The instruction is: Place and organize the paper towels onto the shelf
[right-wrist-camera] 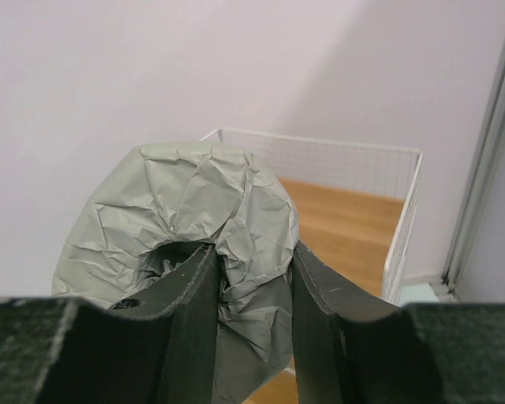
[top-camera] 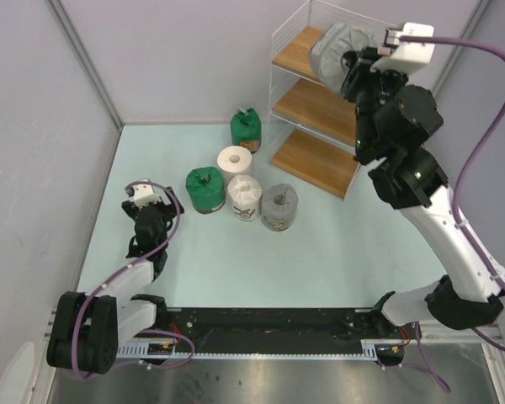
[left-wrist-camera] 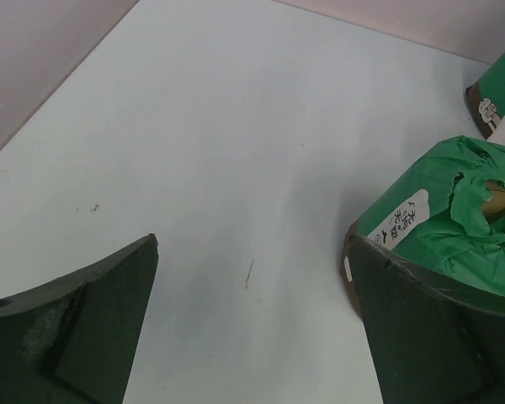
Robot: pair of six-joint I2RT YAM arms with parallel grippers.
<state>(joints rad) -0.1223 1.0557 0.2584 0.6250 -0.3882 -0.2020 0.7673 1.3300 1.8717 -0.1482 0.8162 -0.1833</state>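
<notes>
- Shelf – three wooden tiers in a white wire frame, at the far right of the table.
- Held roll sits at the top tier, in front of the top board. Whether it touches the board can't be told.
- The held roll has a crumpled grey wrap. It lies tipped over, with its core end facing the right wrist and its long axis running roughly along the fingers, towards the shelf.
- Right gripper is clamped on the held roll: one finger in the core hole, the other outside on the wrap, pinching the roll wall.
- Right arm rises steeply from its base at the near right edge, with the elbow bent and the wrist up at top-tier height.
- Five rolls stand on the table left of the shelf, cores up: far green roll, bare roll, near green roll, white roll and grey roll.
- The last four are bunched close together, while the far green roll is a little apart behind them.
- Left gripper is low over the table – jaws spread wide, nothing between them, near green roll just beside its right finger.
- Left arm is folded low at the left side.
</notes>
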